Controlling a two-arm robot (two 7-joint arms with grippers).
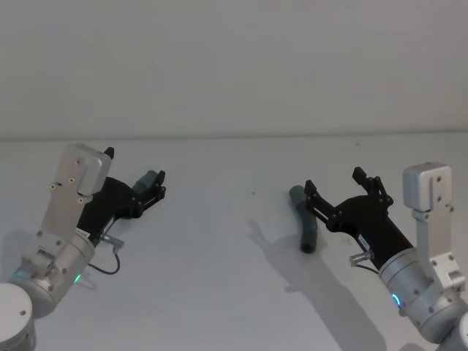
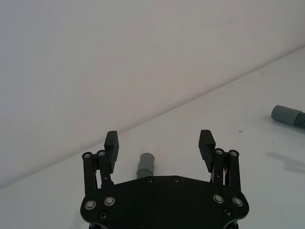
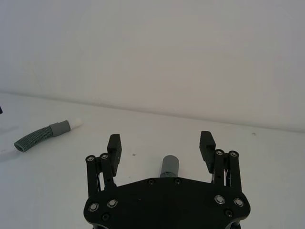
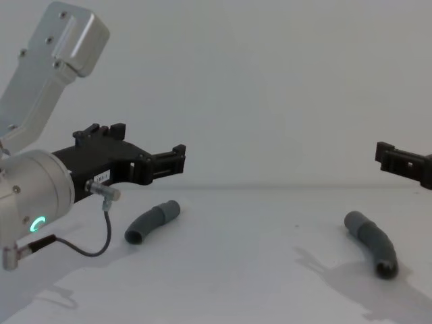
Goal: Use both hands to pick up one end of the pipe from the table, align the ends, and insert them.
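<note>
The left claw (image 1: 135,173) is pointing forward and inward from the silver left wrist (image 1: 57,265), fingers spread wide. The right claw (image 1: 333,180) is pointing forward and leftward from the right wrist (image 1: 409,281), fingers equally wide apart.

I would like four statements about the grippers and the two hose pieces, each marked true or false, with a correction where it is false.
1. The left gripper and the right gripper are both open. True.
2. The left gripper holds a hose piece. False: the left hose piece lies on the table, ungripped.
3. The two hose pieces are joined. False: the right hose piece lies apart from the left one.
4. Each gripper hovers over one hose piece. True.
</note>
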